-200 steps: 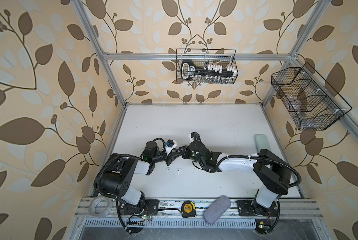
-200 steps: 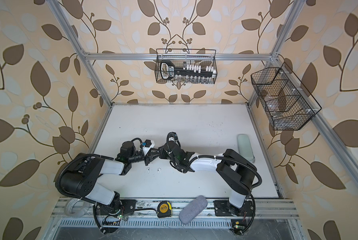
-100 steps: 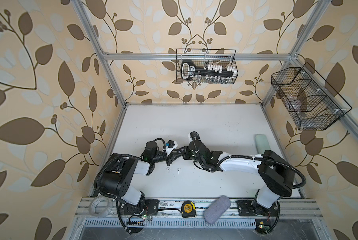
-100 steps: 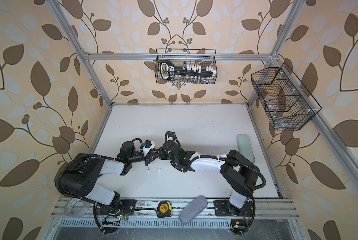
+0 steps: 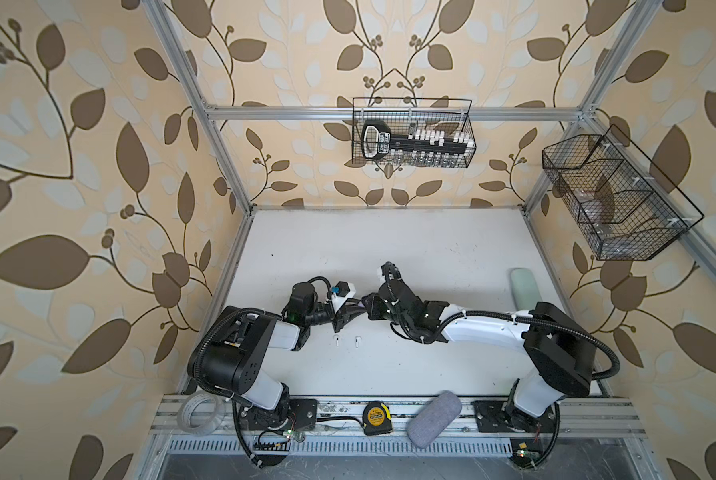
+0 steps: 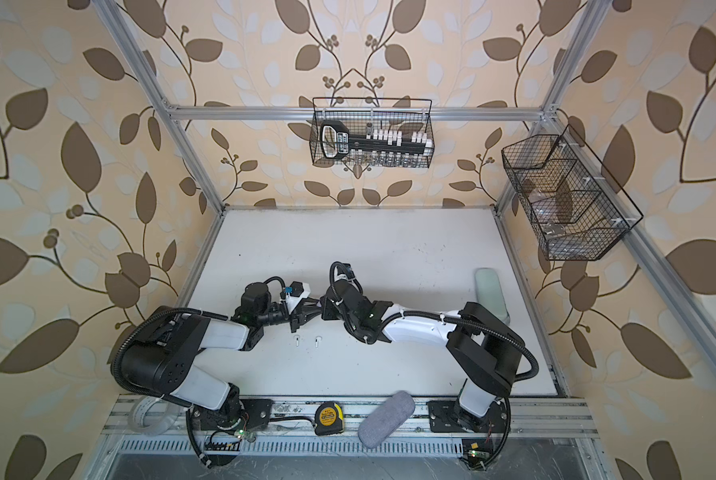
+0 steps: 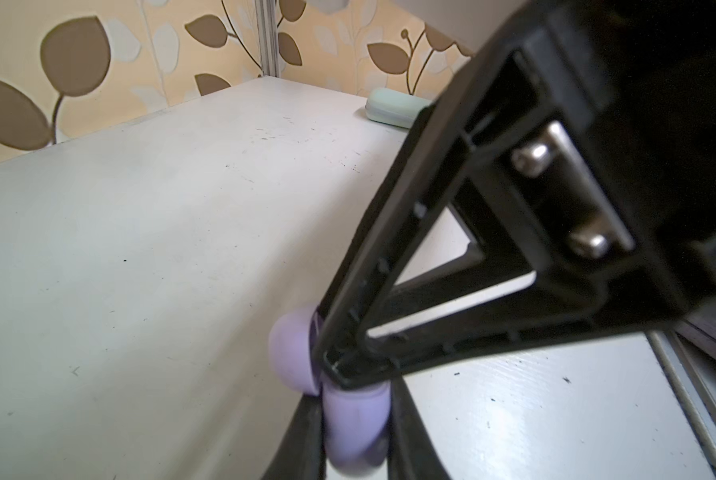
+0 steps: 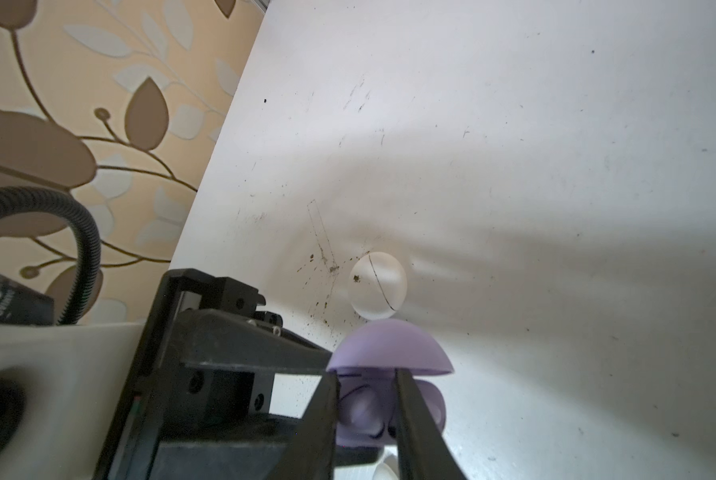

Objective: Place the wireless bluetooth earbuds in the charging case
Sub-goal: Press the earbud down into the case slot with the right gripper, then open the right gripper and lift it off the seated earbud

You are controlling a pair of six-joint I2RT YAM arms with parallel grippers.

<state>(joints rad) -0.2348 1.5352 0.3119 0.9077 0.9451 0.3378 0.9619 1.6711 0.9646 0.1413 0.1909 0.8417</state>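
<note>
The left gripper (image 7: 354,411) clamps the open lavender case (image 8: 389,347), and the right gripper (image 8: 365,372) has its narrow jaws astride the base. Whether they pinch it I cannot tell. One white earbud (image 5: 336,340) and a second white earbud (image 5: 357,340) lie on the table (image 5: 389,249) just beside the grippers, tiny from above.

Lavender case (image 7: 354,428) blurred & cut by frame edge; white earbuds (image 5: 336,340) too tiny f/ detail.

Left arm (image 5: 283,334) and right arm (image 5: 481,332) reach inward, jaws meeting; both apparently clamped
</note>
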